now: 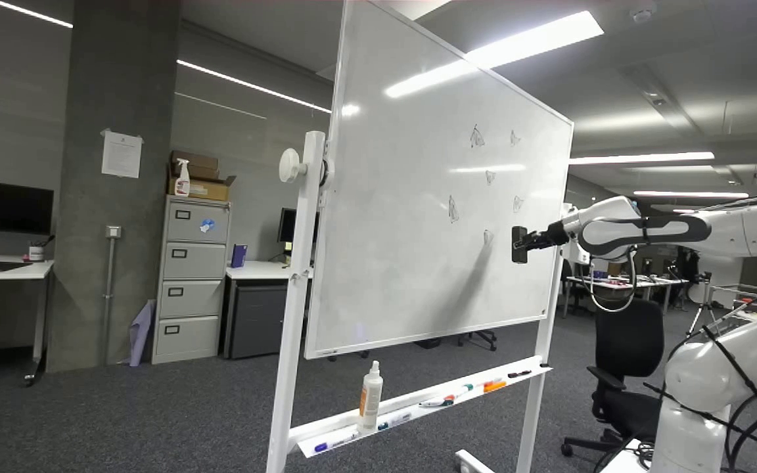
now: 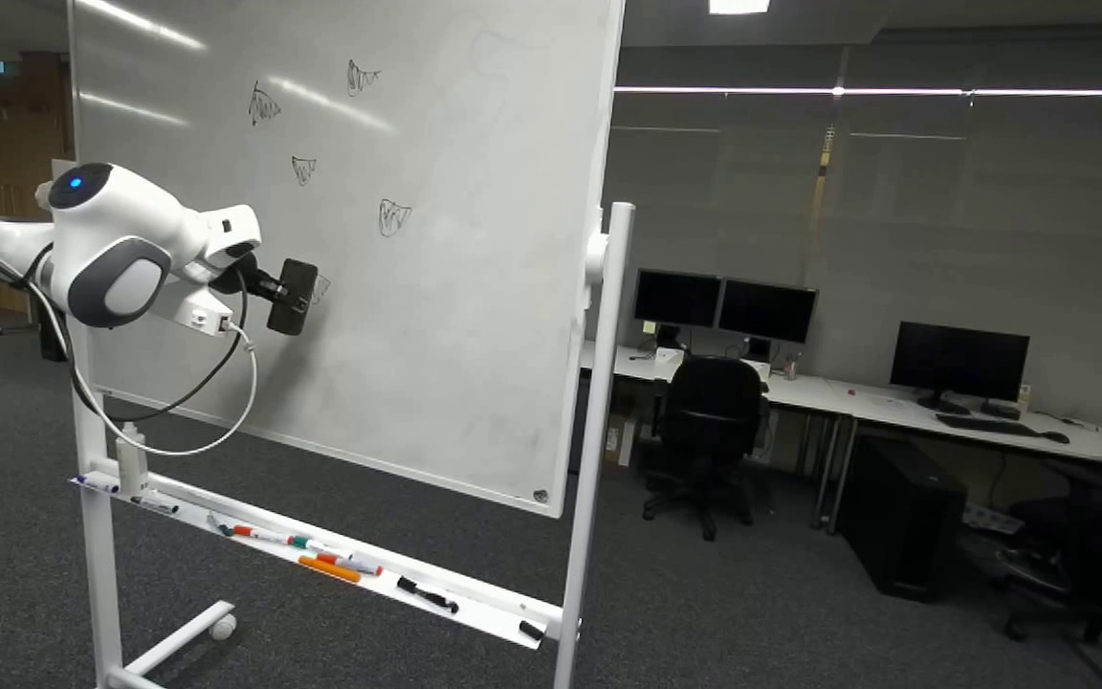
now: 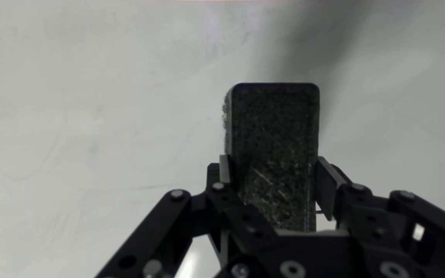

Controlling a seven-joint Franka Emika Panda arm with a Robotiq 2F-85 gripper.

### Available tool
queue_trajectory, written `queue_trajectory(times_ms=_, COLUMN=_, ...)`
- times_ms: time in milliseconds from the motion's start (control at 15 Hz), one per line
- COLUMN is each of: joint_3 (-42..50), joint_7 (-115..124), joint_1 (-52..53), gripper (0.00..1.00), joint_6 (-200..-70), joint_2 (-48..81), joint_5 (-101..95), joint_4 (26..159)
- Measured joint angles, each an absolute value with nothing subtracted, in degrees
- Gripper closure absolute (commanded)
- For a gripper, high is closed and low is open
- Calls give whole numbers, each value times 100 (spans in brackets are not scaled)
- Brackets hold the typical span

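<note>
Black, flat-faced fingers [image 3: 327, 189] on bolted links end the gripper [image 3: 274, 177], which is clamped across the long sides of a black, round-cornered oblong block [image 3: 274, 116]. Its near face is grainy and scored with pale scratches, one side edge looks ragged, and its lower end disappears behind the links in the wrist view. The block stands lengthwise before a smooth, glossy, pale-framed whiteboard [image 1: 405, 276]; whether they touch cannot be told. Black, hatched, roughly triangular line drawings [image 2: 394, 217] mark the board, one partly covered by the block in an exterior view. Faint grey smears [image 3: 147, 187] are too blurred to make out. From the gripper runs a glossy, rounded white robot arm [image 2: 144, 211], cut off by the picture edge in both exterior views. Below the board, a thin white ledge [image 2: 486, 612] carries slim plastic markers [image 2: 329, 569] and a cylindrical, whitish plastic spray bottle [image 1: 370, 397], its orange label too small to read.
</note>
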State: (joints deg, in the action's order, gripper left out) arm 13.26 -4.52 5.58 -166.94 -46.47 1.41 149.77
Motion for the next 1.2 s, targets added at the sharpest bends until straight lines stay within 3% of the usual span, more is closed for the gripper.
queue_trajectory(times_ms=933, joint_3=1326, joint_7=-452, joint_1=558, gripper=45, joint_6=-16694, joint_2=-4647, joint_5=141, joint_4=14977)
queue_trajectory(times_ms=1000, joint_3=1326, joint_7=-452, joint_1=558, gripper=70, joint_6=-16694, joint_2=-4647, joint_5=141, joint_4=14977)
queue_trajectory(times_ms=1200, joint_3=1332, joint_7=-479, joint_1=565, gripper=70, joint_6=-16693, joint_2=-4633, joint_5=141, joint_4=14977)
